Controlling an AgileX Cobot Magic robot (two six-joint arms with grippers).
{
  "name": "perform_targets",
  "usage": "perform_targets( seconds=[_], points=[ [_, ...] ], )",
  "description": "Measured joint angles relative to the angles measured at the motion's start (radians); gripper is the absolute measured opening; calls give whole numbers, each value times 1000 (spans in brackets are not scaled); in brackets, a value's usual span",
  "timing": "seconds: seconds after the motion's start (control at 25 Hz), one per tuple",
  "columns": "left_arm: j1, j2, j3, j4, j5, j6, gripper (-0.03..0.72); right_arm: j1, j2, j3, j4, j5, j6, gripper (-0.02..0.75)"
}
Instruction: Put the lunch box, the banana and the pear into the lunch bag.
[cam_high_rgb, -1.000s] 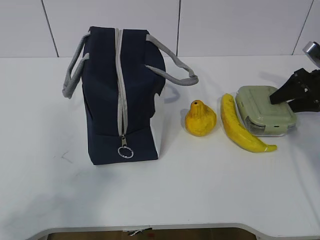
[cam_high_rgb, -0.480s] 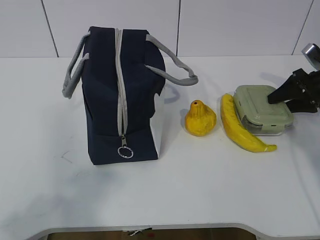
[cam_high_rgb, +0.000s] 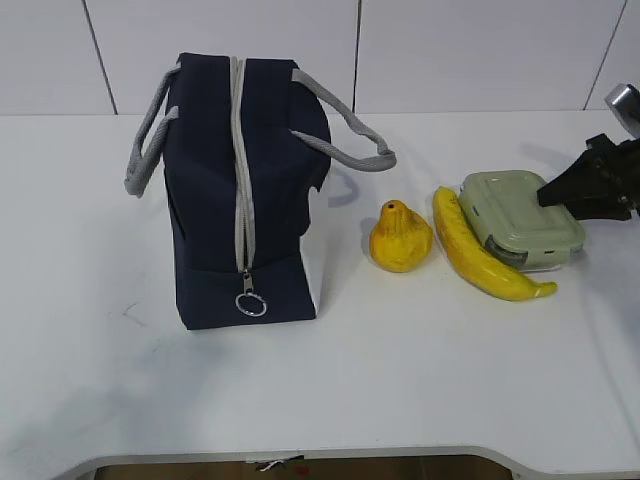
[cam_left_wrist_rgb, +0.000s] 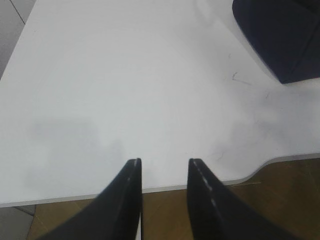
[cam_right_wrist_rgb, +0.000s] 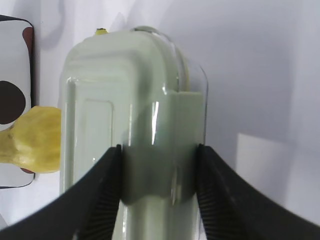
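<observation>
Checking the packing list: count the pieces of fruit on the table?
2: a pear right of the bag, and a banana lying against the lunch box.

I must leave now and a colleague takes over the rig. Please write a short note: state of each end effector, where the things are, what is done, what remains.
Left end effector: open, holds nothing, above bare table near the front edge.
Right end effector: its fingers are at both sides of the lunch box, at the box's right end; a firm grip cannot be confirmed.
Banana lies against the box's left side; pear stands left of the banana.
Lunch bag stands at the left, zipper closed.
Done: nothing is packed.
Left: open the bag, put in box, banana, pear.
</observation>
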Motion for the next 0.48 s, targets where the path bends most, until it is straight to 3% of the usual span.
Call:
perform_targets(
  seconds=[0.48],
  points=[
    [0, 0, 0, 0, 0, 0, 236, 0, 0, 0, 0, 2, -1, 372]
  ],
)
